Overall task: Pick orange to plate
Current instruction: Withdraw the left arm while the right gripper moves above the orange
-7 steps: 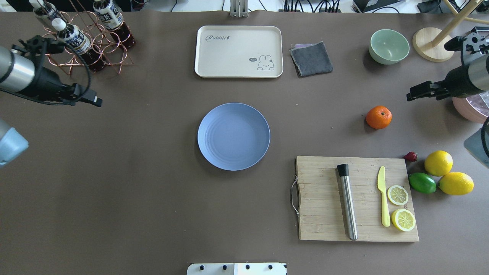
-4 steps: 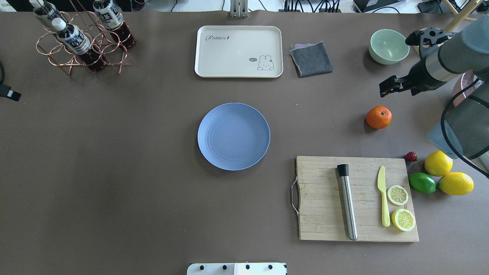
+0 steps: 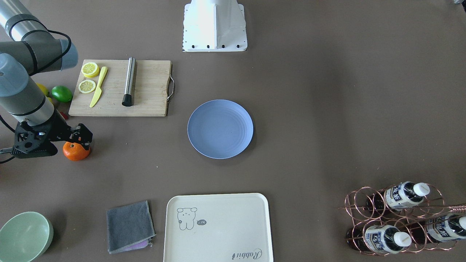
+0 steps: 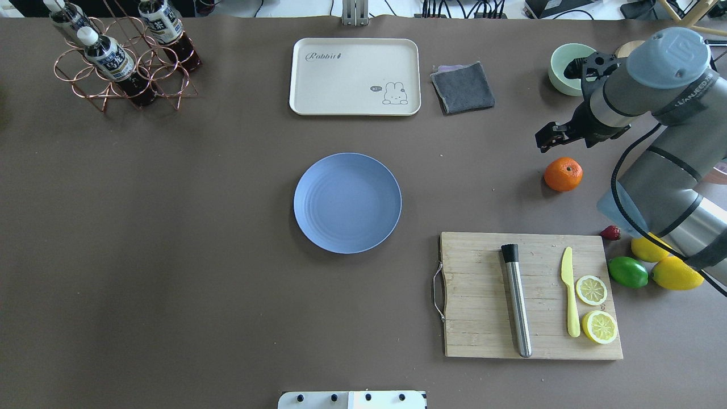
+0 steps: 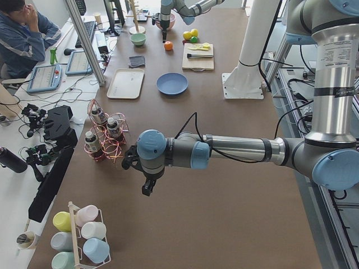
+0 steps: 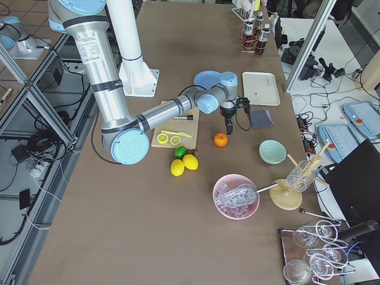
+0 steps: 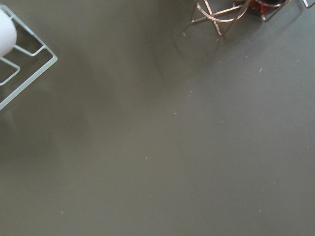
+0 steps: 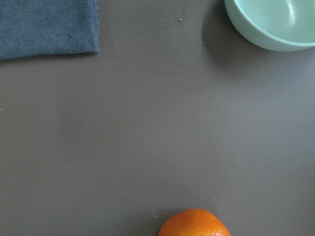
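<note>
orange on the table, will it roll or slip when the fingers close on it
The small round bright-orange fruit sits loose on the flat brown table, so an off-centre nudge would probably roll it. Its slightly flattened shape may stop it soon. The skin looks matte, so likely not slippery.

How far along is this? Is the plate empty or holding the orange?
Empty. The plate shows only bare rings; the orange sits on the table near the right gripper.

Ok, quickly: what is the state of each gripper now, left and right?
Left gripper: holds nothing; open or shut cannot be told; only the side view shows it.
Right gripper: holds nothing, the orange lies free on the table; open or shut cannot be told.
</note>
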`<state>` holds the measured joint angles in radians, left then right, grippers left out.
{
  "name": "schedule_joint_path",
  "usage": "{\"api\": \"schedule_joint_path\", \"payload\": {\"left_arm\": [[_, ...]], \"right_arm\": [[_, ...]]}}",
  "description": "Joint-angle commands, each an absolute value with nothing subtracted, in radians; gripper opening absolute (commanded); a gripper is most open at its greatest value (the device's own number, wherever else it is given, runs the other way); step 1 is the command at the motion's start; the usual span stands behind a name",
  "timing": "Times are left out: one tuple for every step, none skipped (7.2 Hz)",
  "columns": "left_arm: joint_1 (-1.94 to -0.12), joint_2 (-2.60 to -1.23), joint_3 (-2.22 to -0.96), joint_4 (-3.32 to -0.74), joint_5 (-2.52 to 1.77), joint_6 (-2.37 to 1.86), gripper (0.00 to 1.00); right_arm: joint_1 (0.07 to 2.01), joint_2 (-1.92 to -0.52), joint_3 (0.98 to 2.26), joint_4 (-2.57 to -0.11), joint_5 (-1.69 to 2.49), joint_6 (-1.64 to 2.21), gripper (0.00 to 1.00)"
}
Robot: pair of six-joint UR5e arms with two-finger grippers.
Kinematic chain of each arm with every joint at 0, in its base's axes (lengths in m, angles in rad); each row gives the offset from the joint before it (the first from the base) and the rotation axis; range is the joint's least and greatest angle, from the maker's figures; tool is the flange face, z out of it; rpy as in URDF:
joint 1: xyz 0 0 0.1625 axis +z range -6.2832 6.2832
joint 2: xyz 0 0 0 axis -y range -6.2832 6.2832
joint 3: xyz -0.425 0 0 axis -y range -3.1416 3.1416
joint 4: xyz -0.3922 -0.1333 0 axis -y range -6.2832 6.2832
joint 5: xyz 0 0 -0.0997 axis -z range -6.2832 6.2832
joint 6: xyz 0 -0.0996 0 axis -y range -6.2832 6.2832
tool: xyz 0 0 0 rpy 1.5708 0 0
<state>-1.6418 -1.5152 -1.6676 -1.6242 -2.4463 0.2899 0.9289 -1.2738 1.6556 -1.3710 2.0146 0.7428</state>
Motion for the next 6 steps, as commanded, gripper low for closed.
{"api": "schedule_joint_path", "payload": {"left_arm": [[-1.664, -1.464, -1.666, -1.693, -2.439, 0.304, 0.98], [-1.664, -1.463, -1.669, -1.690, -2.439, 0.304, 0.98], [-1.666, -1.463, -1.670, -1.690, -2.439, 0.304, 0.98], [-1.664, -1.463, -1.672, -1.690, -2.438, 0.304, 0.98], [-1.664, -1.463, -1.672, -1.690, -2.439, 0.304, 0.98], [-1.664, -1.465, -1.672, -1.689, -2.439, 0.304, 0.98]], "right_arm": [[0.925, -1.305, 1.638, -1.330, 2.000, 0.726, 0.99], [0.923, -1.337, 1.637, -1.271, 2.011, 0.735, 0.99], [0.920, -1.338, 1.637, -1.269, 2.011, 0.748, 0.99], [0.908, -1.330, 1.637, -1.266, 2.011, 0.793, 0.99], [0.894, -1.336, 1.637, -1.266, 2.010, 0.798, 0.99], [0.881, -1.338, 1.631, -1.266, 2.005, 0.808, 0.99]]}}
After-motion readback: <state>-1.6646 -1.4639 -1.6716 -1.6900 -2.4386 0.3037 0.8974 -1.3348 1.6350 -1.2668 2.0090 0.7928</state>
